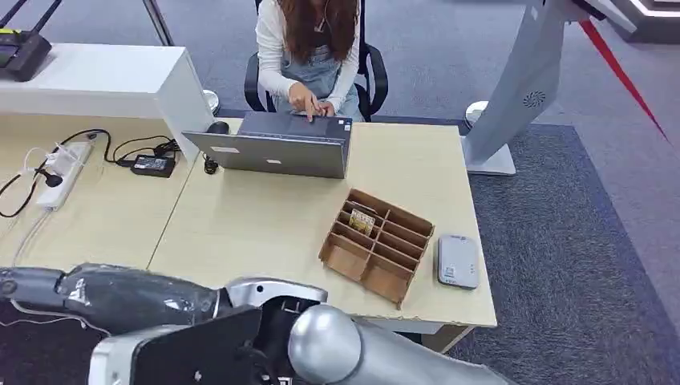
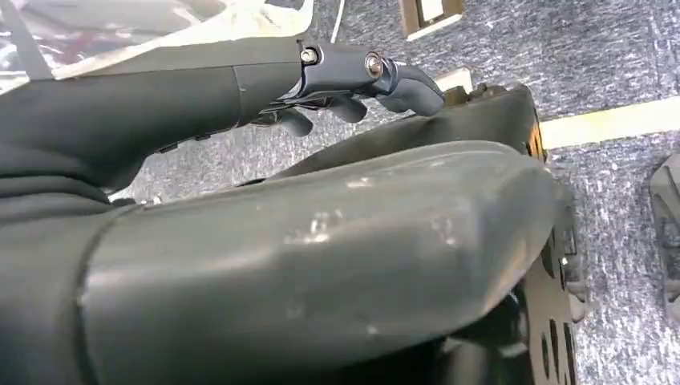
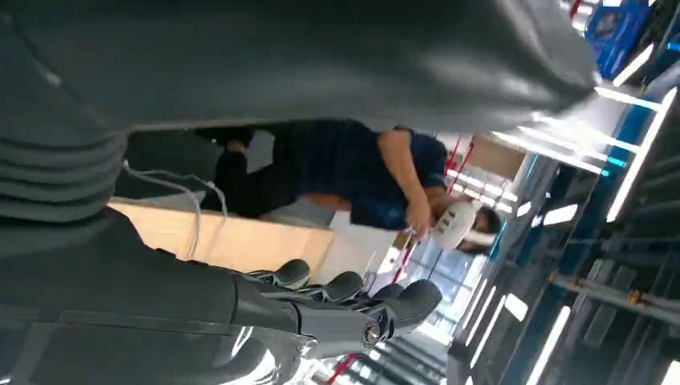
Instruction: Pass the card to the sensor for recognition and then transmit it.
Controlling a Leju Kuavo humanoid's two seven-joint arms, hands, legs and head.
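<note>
Pale wooden bench (image 1: 265, 224) carries a divided tray (image 1: 377, 245) holding the card (image 1: 362, 221), beside the sensor (image 1: 458, 261). Left robot hand (image 2: 353, 84) and right robot hand (image 3: 345, 301), fingers loosely apart, hold nothing; fetching the card likely comes next.

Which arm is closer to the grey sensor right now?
Right. The right arm sits low by the near edge of the table, short of the sensor. The left arm lies farther left along that edge. Neither touches it.

Both silver arms sat low, drawn in near the body. Left hand (image 2: 353, 84) held nothing, fingers loosely curled and apart. Right hand (image 3: 345, 301) likewise held nothing, fingers apart.
</note>
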